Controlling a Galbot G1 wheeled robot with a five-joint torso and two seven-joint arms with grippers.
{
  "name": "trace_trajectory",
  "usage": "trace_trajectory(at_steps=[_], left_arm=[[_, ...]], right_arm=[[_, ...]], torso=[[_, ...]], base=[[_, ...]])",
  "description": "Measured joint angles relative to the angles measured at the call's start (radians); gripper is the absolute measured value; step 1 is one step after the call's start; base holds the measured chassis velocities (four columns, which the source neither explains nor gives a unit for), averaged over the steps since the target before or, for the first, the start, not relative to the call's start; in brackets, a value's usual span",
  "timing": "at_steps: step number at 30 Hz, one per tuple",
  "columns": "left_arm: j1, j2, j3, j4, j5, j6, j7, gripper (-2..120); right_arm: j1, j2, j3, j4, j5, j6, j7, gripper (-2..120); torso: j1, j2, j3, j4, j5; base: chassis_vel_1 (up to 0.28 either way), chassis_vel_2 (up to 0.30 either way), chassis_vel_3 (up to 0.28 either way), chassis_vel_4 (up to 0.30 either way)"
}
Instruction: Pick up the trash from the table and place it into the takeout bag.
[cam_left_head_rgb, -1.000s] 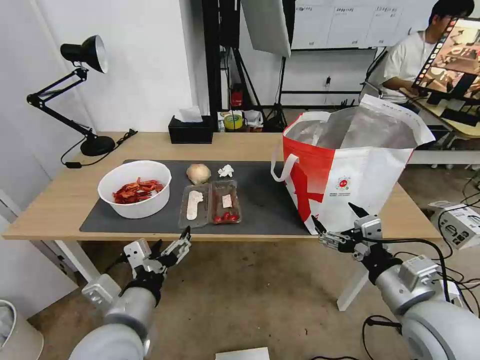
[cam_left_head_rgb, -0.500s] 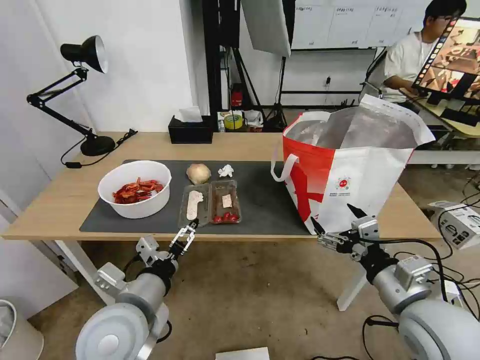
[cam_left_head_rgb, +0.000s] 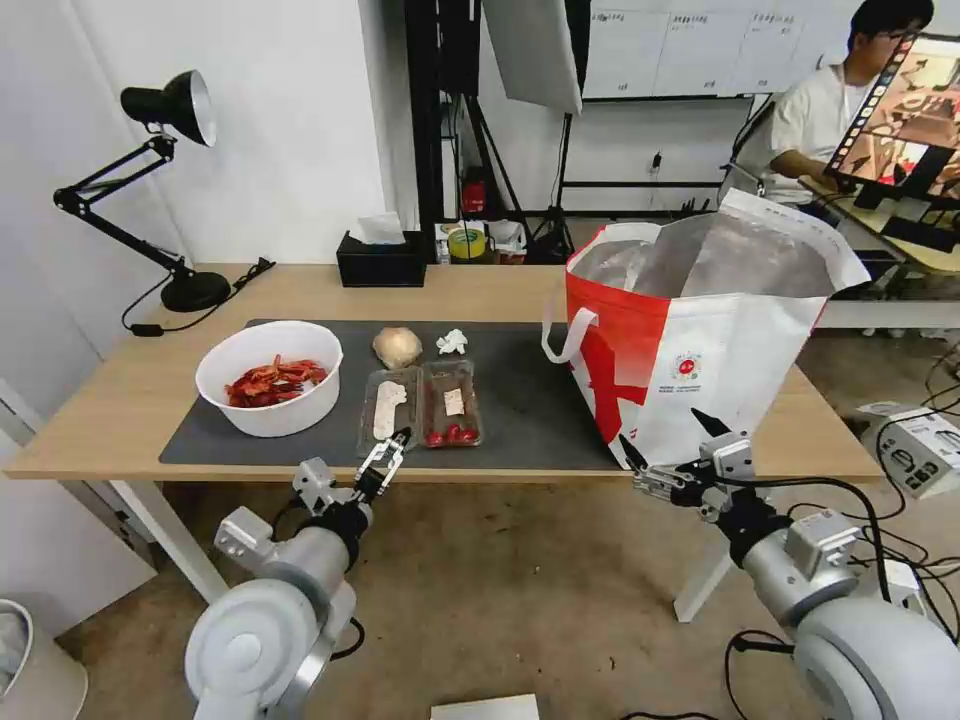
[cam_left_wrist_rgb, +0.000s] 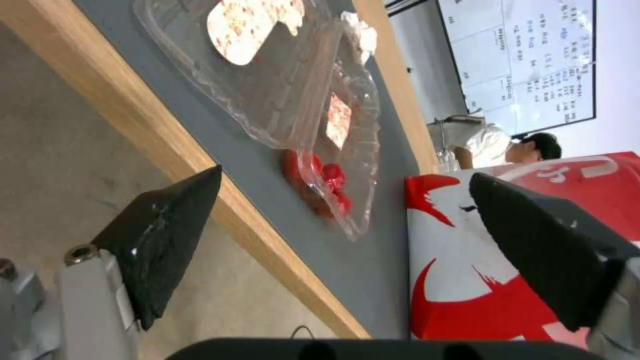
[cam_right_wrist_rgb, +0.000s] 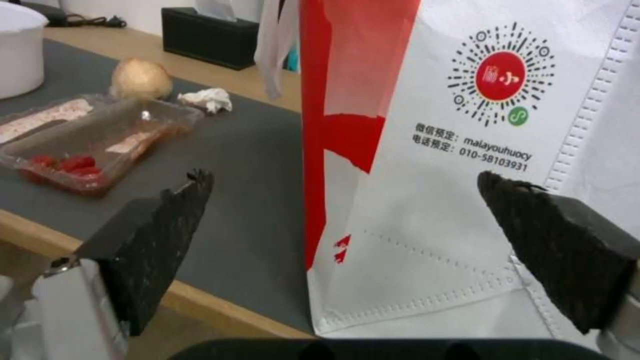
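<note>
**Both arms low at the desk's near edge, trash untouched**

Head view: the long light-wood desk (cam_left_head_rgb: 480, 290) with its dark grey mat (cam_left_head_rgb: 530, 400) crosses the middle of the frame. At centre left stands the white bowl of red shells (cam_left_head_rgb: 269, 377). Right of it lies the clear plastic clamshell tray with red bits (cam_left_head_rgb: 421, 406), opened flat; above the tray sit the beige lumpy ball (cam_left_head_rgb: 397, 347) and the small white tissue ball (cam_left_head_rgb: 452, 342). The large white-and-red takeout bag with silver foil lining (cam_left_head_rgb: 700, 340) stands open at centre right. A black tissue box (cam_left_head_rgb: 381, 262) sits at the desk's far edge, a black desk lamp (cam_left_head_rgb: 150, 180) at upper left. The left gripper (cam_left_head_rgb: 385, 462) sits at lower centre, just below the tray's near end, at the desk edge. The right gripper (cam_left_head_rgb: 672, 450) hangs at lower right, before the bag's bottom corner.

Left wrist view: the left gripper's jaws stand wide apart, holding nothing; between them show the desk edge, the tray (cam_left_wrist_rgb: 293, 100) and the bag's red print (cam_left_wrist_rgb: 480, 280).

Right wrist view: the right gripper's jaws are spread wide and empty, the bag's round logo (cam_right_wrist_rgb: 503, 80) above the right jaw's tip; the tray (cam_right_wrist_rgb: 93, 145), lumpy ball (cam_right_wrist_rgb: 140, 79) and tissue ball (cam_right_wrist_rgb: 207, 99) lie at left.
</note>
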Motion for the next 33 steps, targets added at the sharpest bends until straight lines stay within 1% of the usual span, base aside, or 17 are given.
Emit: trace_trajectory(at_steps=[6,13,23,33], left_arm=[[-0.035,-0.014,0.013,0.033,0.003,-0.005,-0.015,100],[-0.087,-0.050,0.028,0.078,0.003,-0.016,-0.036,100],[-0.130,-0.054,0.033,0.125,0.006,-0.022,-0.041,100],[-0.163,-0.053,0.059,0.166,0.008,-0.027,-0.049,100]], right_arm=[[0.001,0.000,-0.001,-0.004,-0.001,0.001,0.000,100],[0.000,0.001,-0.003,-0.015,-0.005,0.002,0.001,100],[0.002,0.004,-0.004,-0.023,-0.006,0.003,0.003,100],[0.001,0.018,-0.004,-0.028,-0.009,0.005,0.011,100]], torso=[[0.000,0.000,0.000,0.0000,0.0000],[0.000,0.000,0.000,0.0000,0.0000],[0.000,0.000,0.000,0.0000,0.0000],[0.000,0.000,0.000,0.0000,0.0000]], base=[[0.000,0.000,0.000,0.000],[0.000,0.000,0.000,0.000],[0.000,0.000,0.000,0.000],[0.000,0.000,0.000,0.000]])
